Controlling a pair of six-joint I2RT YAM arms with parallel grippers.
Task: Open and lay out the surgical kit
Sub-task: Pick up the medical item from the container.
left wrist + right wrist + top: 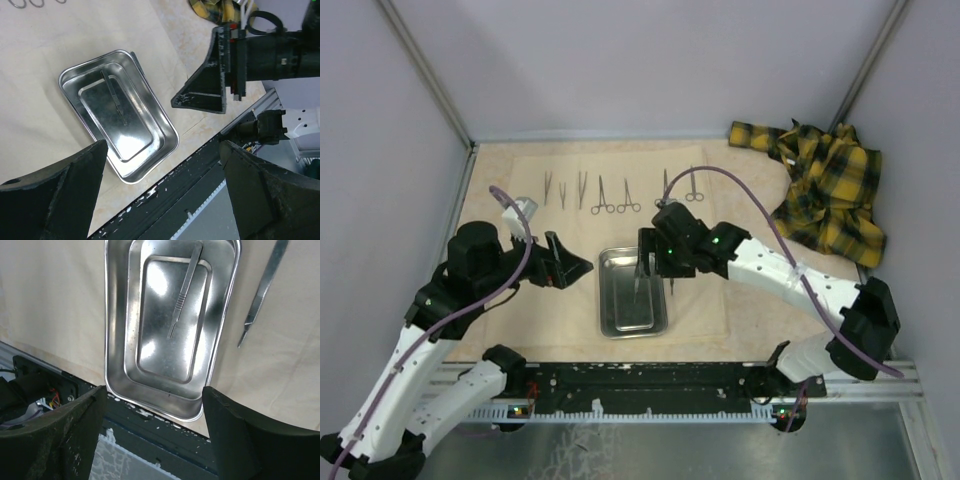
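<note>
Since a single scalpel lies slantwise on the floor of the steel tray (117,315), the step in hand is judged to be lifting it out to join the row of instruments (602,193) set along the far side of the beige cloth wrap (740,320), which is spread flat. The right claw (154,390) is poised above the tray's far end, held wide with nothing between its fingers. The left claw (570,265) is kept just left of the tray, also wide and empty. The grip is best taken on the ribbed middle of the scalpel, with the wrist turned so that the fingers close across the narrow shaft rather than along it. The descent is best made slowly, as a thin tool on polished steel is likely to skid. The tray walls and the slim pointed instrument (262,292) beside the tray are to be left undisturbed.
</note>
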